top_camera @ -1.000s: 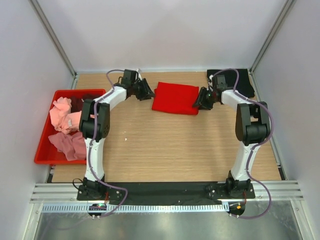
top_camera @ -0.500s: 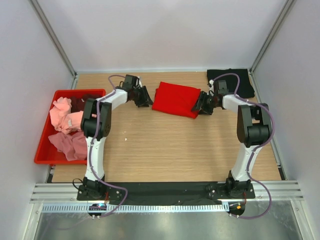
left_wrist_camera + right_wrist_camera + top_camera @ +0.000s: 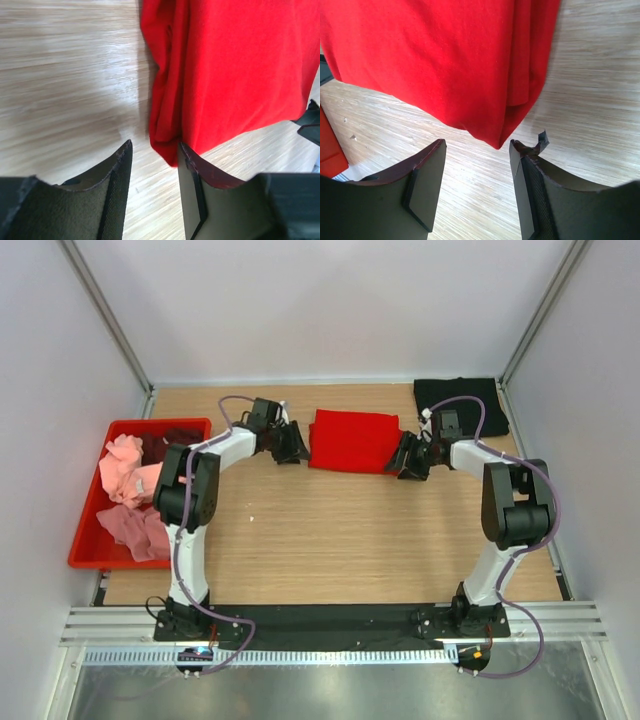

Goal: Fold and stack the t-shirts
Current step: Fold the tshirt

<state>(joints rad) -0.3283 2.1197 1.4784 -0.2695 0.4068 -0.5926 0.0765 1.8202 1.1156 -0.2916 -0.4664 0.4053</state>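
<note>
A bright red t-shirt (image 3: pixel 352 440) lies folded into a flat rectangle at the back middle of the table. My left gripper (image 3: pixel 295 447) is at its near-left corner. In the left wrist view the gripper (image 3: pixel 154 150) is open, with the red shirt's corner (image 3: pixel 167 142) reaching just between the fingertips. My right gripper (image 3: pixel 407 459) is at the near-right corner. It is open (image 3: pixel 477 146), and the red shirt's corner (image 3: pixel 495 135) lies just ahead of the jaws. A black t-shirt (image 3: pixel 462 400) lies flat at the back right.
A rigid red crate (image 3: pixel 85 540) stands at the left edge. It holds crumpled light pink (image 3: pixel 122 468), dusty rose (image 3: pixel 135 530) and dark maroon (image 3: pixel 165 445) shirts. Grey walls close in the back and sides. Bare wood lies between the arms.
Both grippers have moved nearer along the red shirt's side edges to its near corners. The shirt, skewed half a second ago, now lies square.
</note>
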